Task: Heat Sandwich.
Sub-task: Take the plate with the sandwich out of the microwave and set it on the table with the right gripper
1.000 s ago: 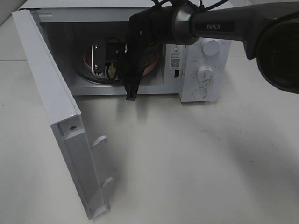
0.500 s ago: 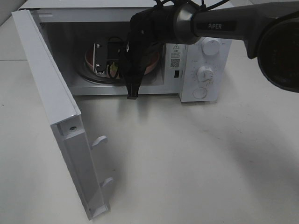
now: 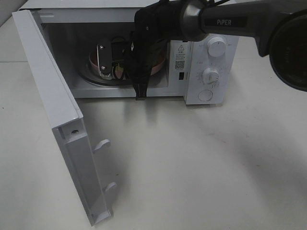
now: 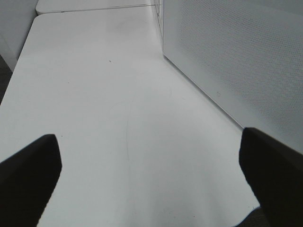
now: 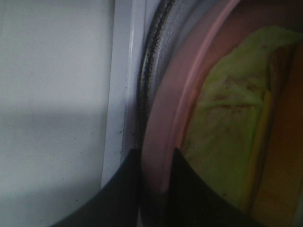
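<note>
My right gripper [image 3: 140,92] reaches into the open white microwave [image 3: 211,52]. In the right wrist view its fingers [image 5: 125,189] are shut on the rim of the round pink plate [image 5: 163,123]. The yellowish-green sandwich [image 5: 222,142] lies on that plate. The plate [image 3: 159,61] sits over the glass turntable [image 5: 149,71], just inside the microwave's front sill [image 5: 118,94]. In the high view the arm hides most of the sandwich. My left gripper [image 4: 151,175] is open and empty above the table, beside the microwave's perforated side wall [image 4: 236,56]. It is out of the high view.
The microwave door [image 3: 53,105] stands swung open to the left, its latch hooks [image 3: 101,143] sticking out over the white table [image 3: 192,167]. The control knobs [image 3: 211,75] are on the microwave's right front. The right arm [image 3: 240,21] crosses above them.
The right gripper with the plate has shifted slightly right and a little deeper into the microwave. The door has not moved.
</note>
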Tool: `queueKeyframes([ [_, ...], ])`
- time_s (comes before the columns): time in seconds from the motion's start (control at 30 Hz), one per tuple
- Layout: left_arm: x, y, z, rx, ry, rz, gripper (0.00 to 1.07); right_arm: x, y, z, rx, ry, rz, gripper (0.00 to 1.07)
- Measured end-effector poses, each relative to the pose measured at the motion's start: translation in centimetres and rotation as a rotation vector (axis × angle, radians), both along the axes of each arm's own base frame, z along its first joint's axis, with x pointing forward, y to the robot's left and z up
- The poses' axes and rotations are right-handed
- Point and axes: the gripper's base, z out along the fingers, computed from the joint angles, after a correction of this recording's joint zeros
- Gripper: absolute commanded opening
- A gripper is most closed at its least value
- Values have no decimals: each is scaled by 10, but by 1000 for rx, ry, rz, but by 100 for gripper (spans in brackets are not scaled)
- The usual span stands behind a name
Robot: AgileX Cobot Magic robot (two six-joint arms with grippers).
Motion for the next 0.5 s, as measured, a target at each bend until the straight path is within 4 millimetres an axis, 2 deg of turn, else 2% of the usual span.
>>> queueKeyframes([
  [0.3,0,0,0,0,0,0,98,-11,-6,7,-27,-31,69,0],
  [0.5,0,0,0,0,0,0,98,-24,-10,1,-32,-67,120,0],
])
